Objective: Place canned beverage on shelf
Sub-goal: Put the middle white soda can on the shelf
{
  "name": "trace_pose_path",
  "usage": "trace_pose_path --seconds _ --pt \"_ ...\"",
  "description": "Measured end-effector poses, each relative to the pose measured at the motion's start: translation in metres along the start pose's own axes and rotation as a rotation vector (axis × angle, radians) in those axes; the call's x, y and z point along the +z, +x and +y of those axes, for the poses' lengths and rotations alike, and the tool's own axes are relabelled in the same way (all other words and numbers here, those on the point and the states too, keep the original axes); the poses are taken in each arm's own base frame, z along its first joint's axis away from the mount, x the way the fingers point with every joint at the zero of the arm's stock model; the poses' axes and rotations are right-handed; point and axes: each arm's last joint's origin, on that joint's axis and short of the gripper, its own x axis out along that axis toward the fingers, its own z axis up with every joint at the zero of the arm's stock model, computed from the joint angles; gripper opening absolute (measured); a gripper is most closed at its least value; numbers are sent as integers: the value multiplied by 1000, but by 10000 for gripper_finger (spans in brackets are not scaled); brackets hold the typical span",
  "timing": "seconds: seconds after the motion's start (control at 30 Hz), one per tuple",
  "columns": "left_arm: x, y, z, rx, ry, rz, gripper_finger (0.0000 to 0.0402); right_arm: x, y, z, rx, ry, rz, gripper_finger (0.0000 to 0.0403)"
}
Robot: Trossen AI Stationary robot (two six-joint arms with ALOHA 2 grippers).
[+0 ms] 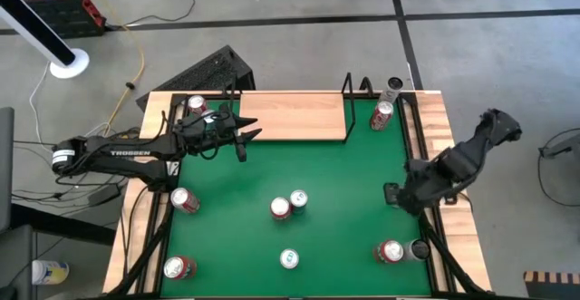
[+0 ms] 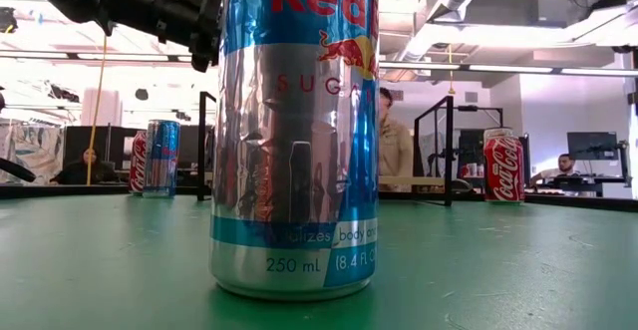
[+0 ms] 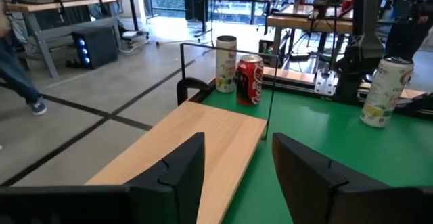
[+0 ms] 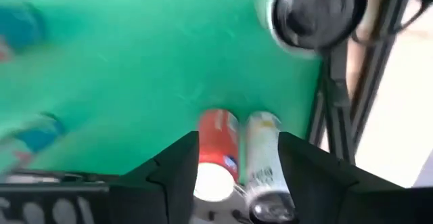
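So the left gripper point(image 1: 243, 139) is hanging over the near edge of the shelf point(image 1: 294, 116) at the back of the green table point(image 1: 344, 237), fingers part open with nothing between them. In the left wrist view the board runs away straight ahead, totally bare, with the black wire frame point(image 3: 270, 82) at its far end.

There's already a red-and-white can point(image 1: 198, 108) at the back left, right behind that arm. It's not on the board, just on the table beside it.

The rest of the cans are loose on the table: a pair touching in the middle point(image 1: 288, 204), one in front of them point(image 1: 289, 258), two down the left side point(image 1: 184, 200), and two by the shelf's right end point(image 1: 381, 115).

The right gripper point(image 1: 396, 197) is moving near the right edge, open too, looking down at a red can point(image 4: 215, 158) and a pale one lying side by side.

My worries:
- the middle pair touch, so grabbing one probably knocks the other over
- the wire frame could clip a can coming in low
- the left arm could bump the can behind it if it swings back
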Motion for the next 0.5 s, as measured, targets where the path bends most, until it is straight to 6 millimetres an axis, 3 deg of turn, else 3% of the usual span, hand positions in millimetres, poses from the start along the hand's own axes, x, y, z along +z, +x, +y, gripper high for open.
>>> trace_pose_path --seconds 0.13,0.27,0.5 --pt "0 0 0 0 3 0 159 -8 12 10 -70 -4 -7 209" --pt "0 0 0 0 30 0 159 -20 17 8 -120 -107 20 196" --pt "2 0 0 1 90 -18 159 -17 5 -7 -59 -357 45 190"
